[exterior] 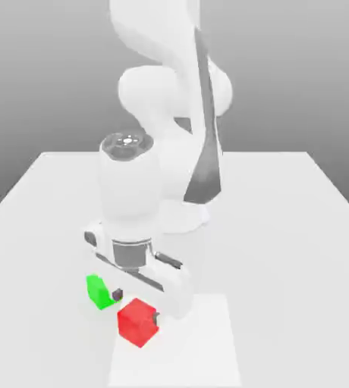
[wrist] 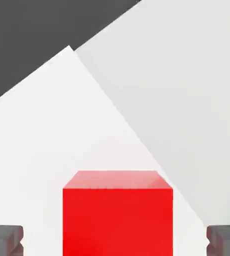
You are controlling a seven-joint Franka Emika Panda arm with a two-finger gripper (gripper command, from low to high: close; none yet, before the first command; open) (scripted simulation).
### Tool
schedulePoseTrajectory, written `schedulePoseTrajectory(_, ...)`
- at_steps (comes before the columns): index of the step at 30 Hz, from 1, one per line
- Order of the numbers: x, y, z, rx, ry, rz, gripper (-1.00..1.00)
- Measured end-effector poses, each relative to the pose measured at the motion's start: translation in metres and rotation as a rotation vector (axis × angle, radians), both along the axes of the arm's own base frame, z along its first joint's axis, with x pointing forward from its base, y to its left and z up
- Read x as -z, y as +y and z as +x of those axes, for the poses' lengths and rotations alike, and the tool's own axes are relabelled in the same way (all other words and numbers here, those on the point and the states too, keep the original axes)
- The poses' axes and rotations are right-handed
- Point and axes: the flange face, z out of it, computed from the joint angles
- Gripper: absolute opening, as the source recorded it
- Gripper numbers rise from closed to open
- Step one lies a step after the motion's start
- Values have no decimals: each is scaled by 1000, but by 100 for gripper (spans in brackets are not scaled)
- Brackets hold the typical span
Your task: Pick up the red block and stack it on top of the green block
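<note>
Nearest to us in the exterior view sits the small glossy bright red cube, the red block (exterior: 137,321), resting on the brighter white square on the counter. We see the gripper (exterior: 136,305) lowered around it with its fingers spread wide: one dark fingertip (exterior: 117,293) shows at the block's ten o'clock, the other (exterior: 157,318) at its three o'clock. The hand view agrees, with the red block (wrist: 117,214) centred between the two grey pads (wrist: 5,239) and the bare white square visible on either side, so nothing is clamped yet. We judge the fingers straddle the cube this way so that closing them will catch two opposite faces squarely.

Just beyond, at the red block's ten o'clock and close to it but apart, stands the small plain bright green cube, the green block (exterior: 98,292), on the counter. Its top is bare, ready to receive the red one.

Farther back rises the white robot arm (exterior: 166,98), reaching forward and down over both cubes.
</note>
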Motion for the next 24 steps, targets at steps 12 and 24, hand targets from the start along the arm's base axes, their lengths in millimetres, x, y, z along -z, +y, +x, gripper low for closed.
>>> schedulePoseTrajectory(12,-46,0,1,0,-1,0,-100)
schedulePoseTrajectory(24,-88,-75,-99,308,-1,0,-100)
